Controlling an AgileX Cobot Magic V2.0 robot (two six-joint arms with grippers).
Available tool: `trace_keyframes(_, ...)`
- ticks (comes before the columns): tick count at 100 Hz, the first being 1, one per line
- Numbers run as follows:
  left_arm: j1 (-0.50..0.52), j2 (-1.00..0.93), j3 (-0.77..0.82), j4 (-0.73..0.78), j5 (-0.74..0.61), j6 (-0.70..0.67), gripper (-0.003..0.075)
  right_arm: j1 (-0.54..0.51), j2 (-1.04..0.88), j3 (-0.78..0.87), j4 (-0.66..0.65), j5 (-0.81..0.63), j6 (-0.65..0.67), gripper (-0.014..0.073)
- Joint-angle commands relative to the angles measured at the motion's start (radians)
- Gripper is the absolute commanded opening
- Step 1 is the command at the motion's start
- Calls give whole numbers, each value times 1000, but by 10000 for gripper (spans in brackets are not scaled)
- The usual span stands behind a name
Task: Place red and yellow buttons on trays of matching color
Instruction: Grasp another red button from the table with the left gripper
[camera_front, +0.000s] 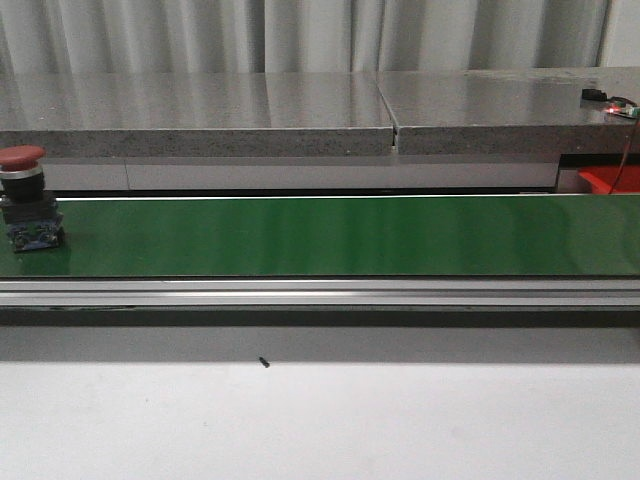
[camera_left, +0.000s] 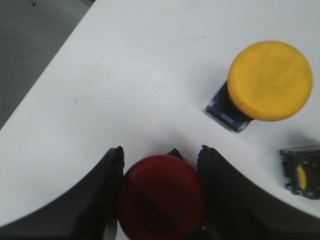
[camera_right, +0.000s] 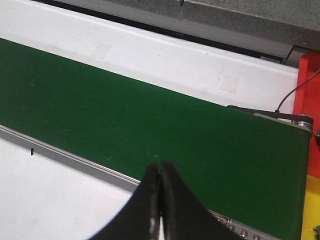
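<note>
1. Front view: a red button (camera_front: 22, 198) stands upright at the far left end of the green conveyor belt (camera_front: 330, 236), its mushroom cap up. Neither of my arms shows here. A sliver of the red tray (camera_front: 608, 180) peeks in at the right edge behind the belt, which I judge to be where red ones belong.

2. Left wrist view: my left gripper (camera_left: 161, 160) brackets a second red button (camera_left: 161, 196), a finger close on each side of the cap. The pads have closed on it, so I will call it grasped. To do this well I should centre on the cap, squeeze evenly, and lift straight up. A yellow button (camera_left: 269, 81) stands nearby on the white table (camera_left: 125, 85), and another switch body (camera_left: 301, 171) lies just beside it; both are apart from my fingers but could be bumped.

3. Right wrist view: my right gripper (camera_right: 160, 187) is clenched, holding nothing, hovering over the belt's near edge.
</note>
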Motion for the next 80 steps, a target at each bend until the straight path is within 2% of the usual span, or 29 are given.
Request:
trace_keyframes(1,-5,-125,-33,-29,-13,1,-14,2,-10,-26,16,-65,-8,-109)
trace_keyframes(23,-36,-305,-33,-65,48,23,-14,2,-10,-26,16,-65,-8,-109)
trace_keyframes(50,-176,-435,22,-79,132,37,-14,2,-10,-26,16,-65,-8,-109)
trace_keyframes(80,-339,-469,176,-79,72,38,-14,2,-10,-26,16,-65,-8,-109)
